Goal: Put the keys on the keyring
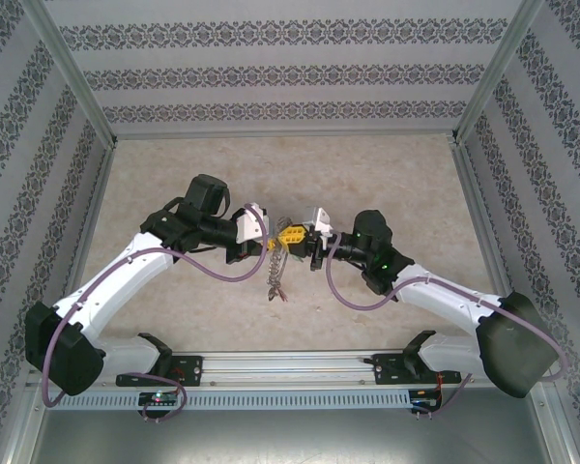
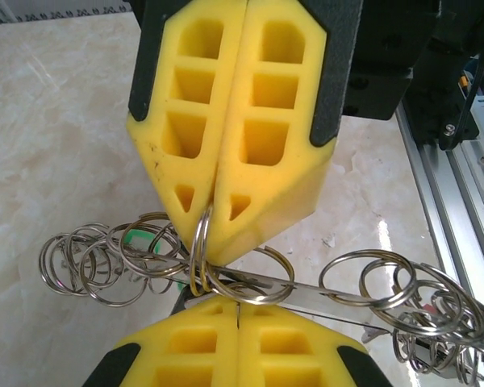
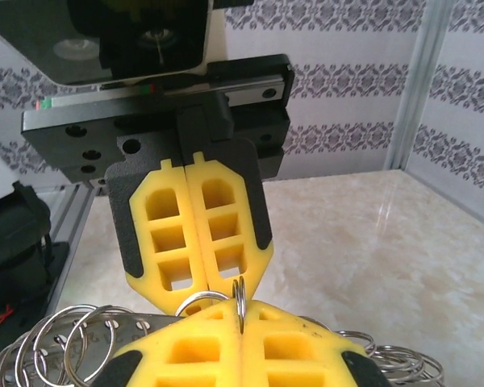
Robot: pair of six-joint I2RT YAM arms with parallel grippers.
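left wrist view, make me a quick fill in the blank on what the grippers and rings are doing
1. The right gripper is shut on one small split ring, pinched between its ___ foam pads.
2. The left gripper, meeting it tip to tip from the bottom of the view, has its jaws ___.
3. A tag peeking through the bunch of rings on the left is coloured ___.

Missing words: yellow; shut; green
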